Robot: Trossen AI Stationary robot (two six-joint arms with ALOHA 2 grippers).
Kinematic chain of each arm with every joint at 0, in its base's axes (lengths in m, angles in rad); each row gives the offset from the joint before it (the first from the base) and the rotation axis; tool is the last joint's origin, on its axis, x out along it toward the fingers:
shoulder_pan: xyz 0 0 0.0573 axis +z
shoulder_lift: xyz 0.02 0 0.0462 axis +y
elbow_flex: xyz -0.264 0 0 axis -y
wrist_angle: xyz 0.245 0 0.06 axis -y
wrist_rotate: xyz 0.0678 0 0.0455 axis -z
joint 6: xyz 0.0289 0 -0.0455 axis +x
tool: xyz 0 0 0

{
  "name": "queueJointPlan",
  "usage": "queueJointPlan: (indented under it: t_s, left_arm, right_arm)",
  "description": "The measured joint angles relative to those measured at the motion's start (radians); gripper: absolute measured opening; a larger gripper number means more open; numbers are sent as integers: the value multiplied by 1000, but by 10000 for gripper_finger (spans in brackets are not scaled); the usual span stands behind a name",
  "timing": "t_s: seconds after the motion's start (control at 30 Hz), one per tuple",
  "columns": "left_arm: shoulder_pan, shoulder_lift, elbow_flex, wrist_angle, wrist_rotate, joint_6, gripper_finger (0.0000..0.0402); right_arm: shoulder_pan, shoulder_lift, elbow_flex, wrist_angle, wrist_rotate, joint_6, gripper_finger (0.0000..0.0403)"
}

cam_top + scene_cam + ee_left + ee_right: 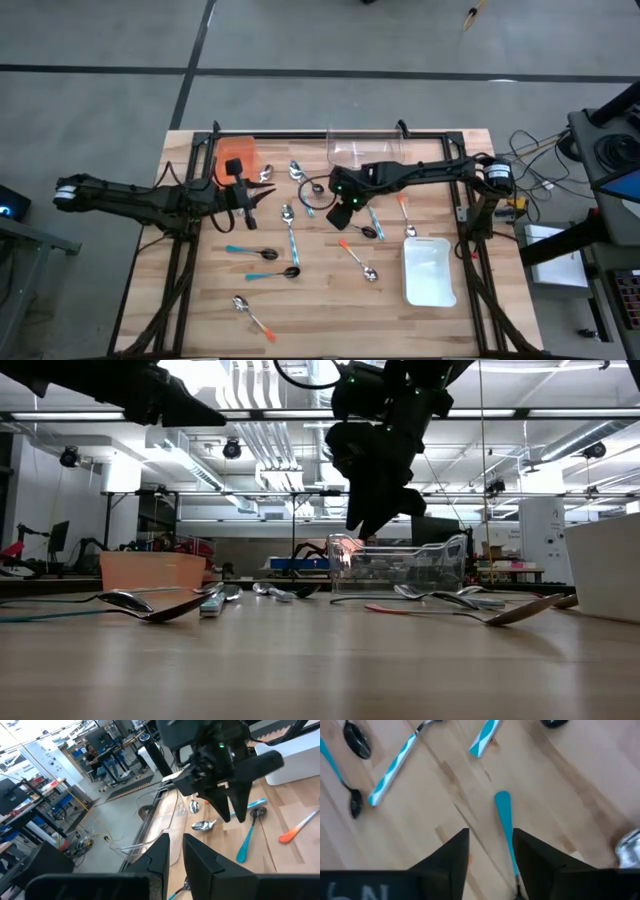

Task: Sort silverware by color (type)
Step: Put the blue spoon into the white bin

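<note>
Silverware lies scattered on the wooden table: teal-handled spoons, orange-handled ones and silver ones with blue-and-white patterned handles. My right gripper hangs open above the table's middle, well clear of it in the low view. In the right wrist view a teal spoon handle lies on the wood below the gap between the fingers, close to one of them. My left gripper waits at the left, raised, shut with only a narrow slit and nothing in it.
An orange tray and a clear tray stand along the far edge. A white tray sits at the near right. Two blue-and-white striped handles lie on the wood beyond the right gripper.
</note>
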State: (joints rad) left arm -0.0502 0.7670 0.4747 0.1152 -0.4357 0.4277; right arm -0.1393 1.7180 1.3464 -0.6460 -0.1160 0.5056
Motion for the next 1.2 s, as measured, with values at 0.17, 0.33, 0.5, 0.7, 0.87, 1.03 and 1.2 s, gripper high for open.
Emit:
queueJointPlan:
  t_s: [0.17, 0.33, 0.5, 0.7, 0.87, 1.03, 1.2]
  left_arm:
    - [0, 0, 0, 7, 0, 1, 36]
    - [0, 0, 0, 8, 0, 1, 36]
    - [0, 0, -1, 9, 0, 1, 36]
    - [0, 2, -2, 13, 0, 1, 36]
    - [0, 5, -2, 13, 0, 1, 36]
    - [0, 5, -2, 12, 0, 1, 36]
    - [0, 6, -2, 12, 0, 2, 36]
  right_arm:
    - [74, 1, 0, 2, 35, -200, 181]
    - [134, 1, 0, 2, 141, -242, 177]
    - [153, 29, -5, 3, 219, -229, 171]
    - [142, 123, 6, 20, 226, -226, 171]
    - [118, 181, 20, 16, 231, -201, 171]
    - [102, 218, 23, 18, 230, -196, 164]
    - [89, 241, 26, 20, 216, -188, 161]
